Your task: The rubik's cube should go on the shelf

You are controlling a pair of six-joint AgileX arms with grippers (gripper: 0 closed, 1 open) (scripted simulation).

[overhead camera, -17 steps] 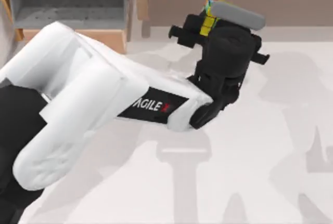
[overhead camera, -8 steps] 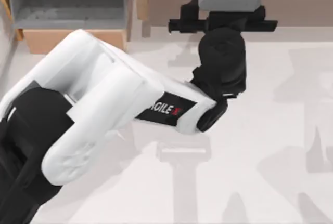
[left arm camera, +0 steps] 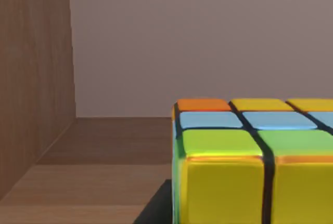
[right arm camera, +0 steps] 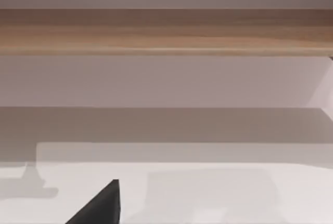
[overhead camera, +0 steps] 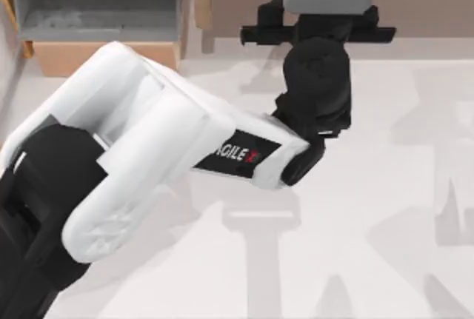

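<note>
A pale table [overhead camera: 385, 208] fills most of the top view, its surface mottled with soft grey shadows, the darkest patches lying toward 6 o'clock and 3 o'clock. At about 10 o'clock stands a wooden box [overhead camera: 111, 54] with a grey-lined compartment [overhead camera: 89, 8] open to the camera; its light-wood front edge sits on the table and its right wall rises as a thin wooden board. The right wrist view shows the same pale table [right arm camera: 208, 193] with the black tip of my right gripper's finger near 7 o'clock.
</note>
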